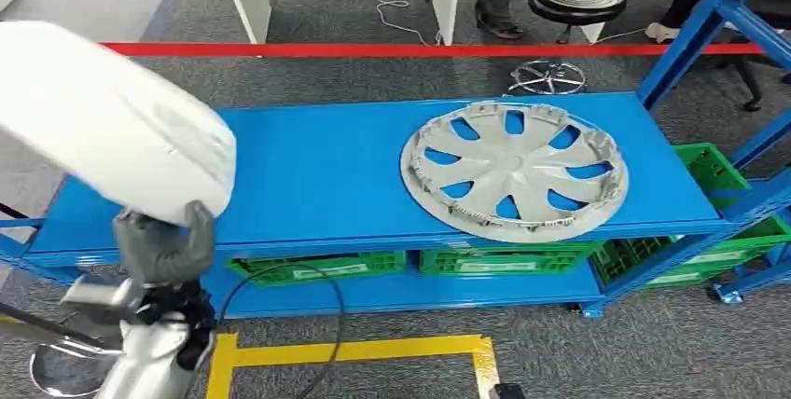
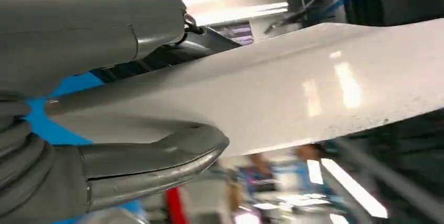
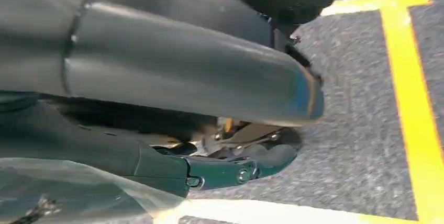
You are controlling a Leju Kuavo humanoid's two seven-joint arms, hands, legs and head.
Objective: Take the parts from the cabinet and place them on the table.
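Your left hand [image 1: 163, 248] grips a white panel part [image 1: 103, 119], thumb and fingers clamped on its edge, lifted above the blue surface [image 1: 317, 171]. A silver hubcap [image 1: 514, 170] lies there. Your right hand [image 3: 157, 77] hangs curled, holding nothing.

One silver hubcap [image 1: 514, 171] lay on the blue shelf [image 1: 317, 175]. One white panel [image 1: 103, 124] was held up at the left. Several green crates [image 1: 322, 267] stood on the lower level. One black stool [image 1: 577, 0] stood behind.
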